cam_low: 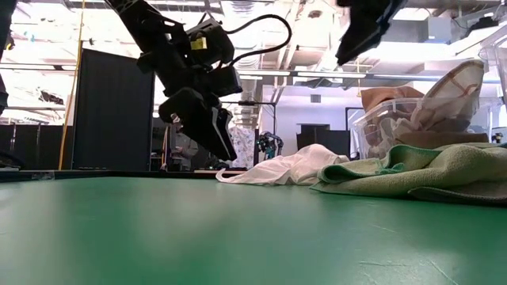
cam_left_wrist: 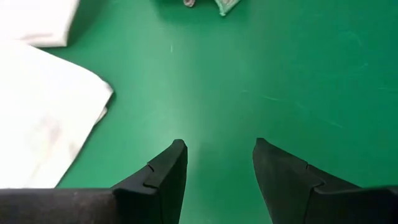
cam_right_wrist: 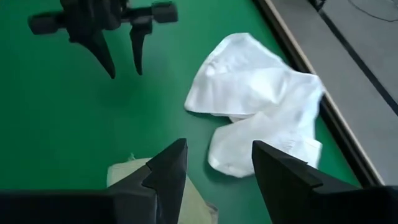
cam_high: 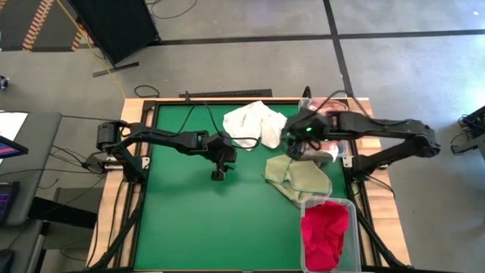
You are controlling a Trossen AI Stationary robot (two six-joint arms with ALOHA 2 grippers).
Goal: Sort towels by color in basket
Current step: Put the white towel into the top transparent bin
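Two crumpled towels, white [cam_high: 255, 125] and pale green [cam_high: 299, 180]; both hands released, empty.

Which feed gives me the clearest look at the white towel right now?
The right wrist view: nearly the whole white towel lies unobstructed, folds visible. The high view shows it whole but small. The low view shows it edge-on; the left wrist view catches only part.
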